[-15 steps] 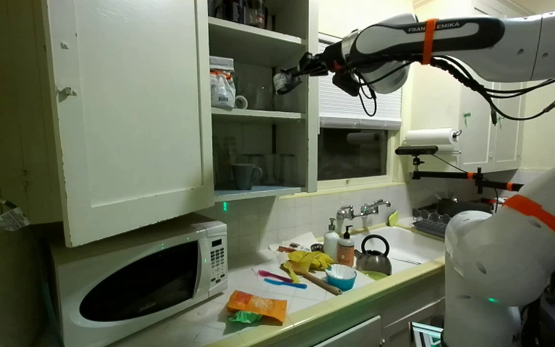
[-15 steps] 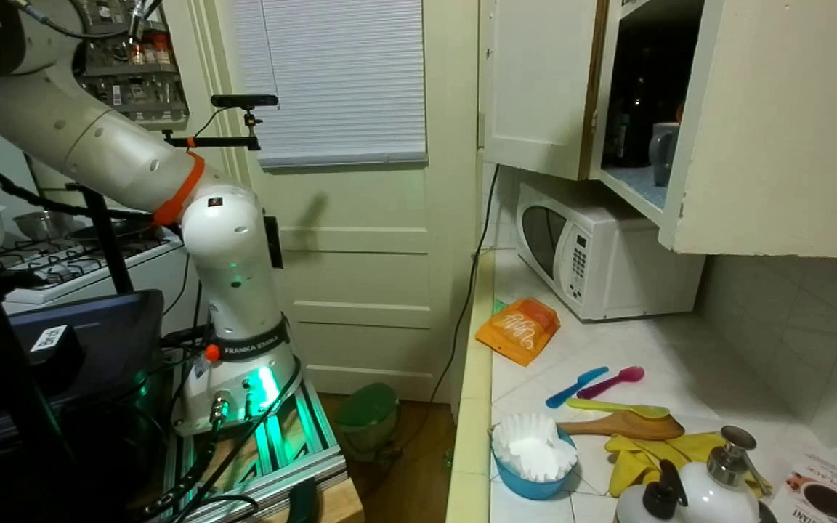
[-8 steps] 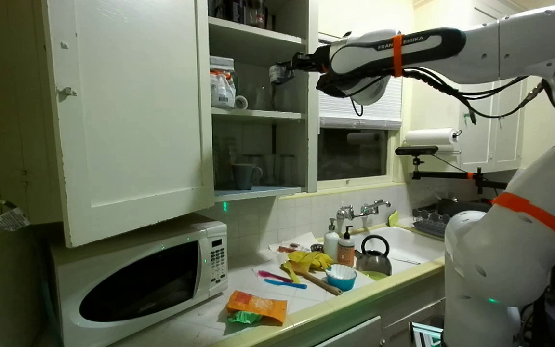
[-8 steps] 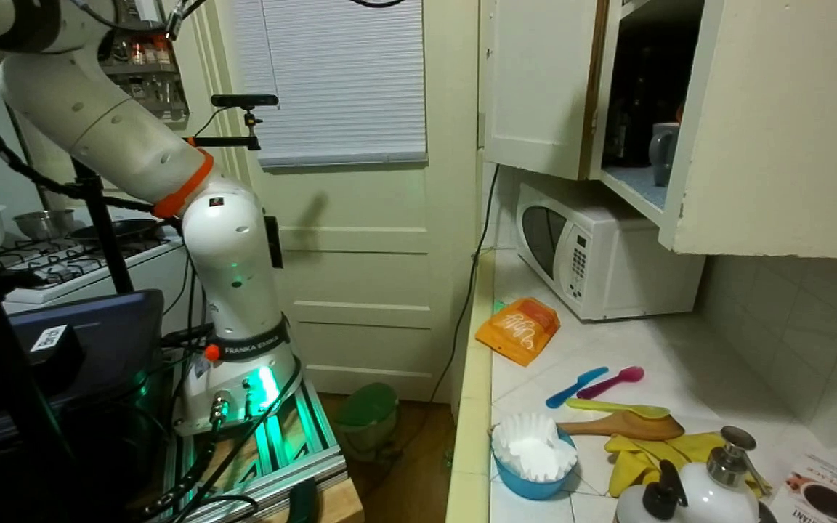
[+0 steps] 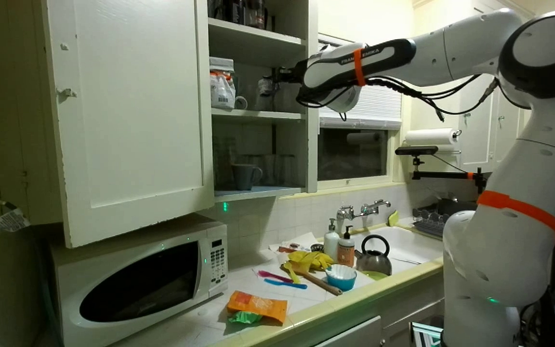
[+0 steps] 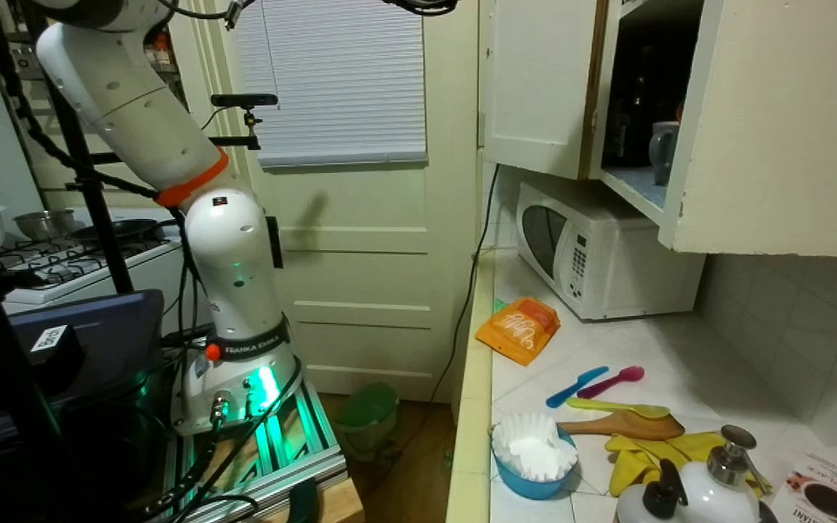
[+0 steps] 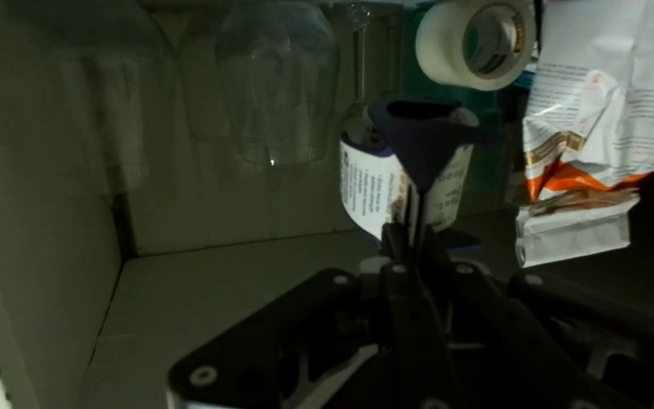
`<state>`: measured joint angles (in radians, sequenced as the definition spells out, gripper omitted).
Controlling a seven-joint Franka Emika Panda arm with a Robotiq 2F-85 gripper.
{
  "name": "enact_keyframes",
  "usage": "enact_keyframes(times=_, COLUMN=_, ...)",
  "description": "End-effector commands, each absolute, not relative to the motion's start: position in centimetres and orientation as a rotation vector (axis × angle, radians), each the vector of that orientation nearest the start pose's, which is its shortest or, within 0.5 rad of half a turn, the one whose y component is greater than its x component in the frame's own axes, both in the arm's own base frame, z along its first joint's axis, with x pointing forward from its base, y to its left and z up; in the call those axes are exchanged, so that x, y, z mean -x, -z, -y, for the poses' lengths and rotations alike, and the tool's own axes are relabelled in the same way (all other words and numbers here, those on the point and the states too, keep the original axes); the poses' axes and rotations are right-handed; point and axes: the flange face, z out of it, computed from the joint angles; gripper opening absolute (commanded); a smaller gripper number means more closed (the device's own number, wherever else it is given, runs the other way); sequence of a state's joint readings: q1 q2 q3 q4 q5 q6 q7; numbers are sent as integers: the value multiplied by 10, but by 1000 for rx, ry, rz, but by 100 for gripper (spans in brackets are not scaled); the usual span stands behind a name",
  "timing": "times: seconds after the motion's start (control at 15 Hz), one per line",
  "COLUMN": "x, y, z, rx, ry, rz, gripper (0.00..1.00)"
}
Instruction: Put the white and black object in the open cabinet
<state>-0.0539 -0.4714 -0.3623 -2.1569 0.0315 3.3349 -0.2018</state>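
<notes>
The black gripper (image 7: 412,230) is clamped on the dark part of the white-and-black, label-wrapped cylindrical container (image 7: 368,190), held directly ahead of it, inside the tall white open cabinet (image 5: 311,149)

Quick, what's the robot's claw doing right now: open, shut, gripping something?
Gripper: closed, holding the white and black object.
</notes>
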Motion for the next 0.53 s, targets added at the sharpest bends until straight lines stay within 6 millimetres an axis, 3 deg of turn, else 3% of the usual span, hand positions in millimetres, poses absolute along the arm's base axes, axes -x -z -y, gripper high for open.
enact_keyframes(times=0.0, x=-407, y=-769, z=244, rx=2304, ry=2503, rz=-503, gripper=2)
enact_keyframes(times=0.27, x=-431, y=-753, z=246, rx=2356, ry=2454, rz=-509, gripper=2)
enact_keyframes(times=0.47, x=-435, y=-746, z=249, rx=2367, ry=2435, rz=-538, gripper=2)
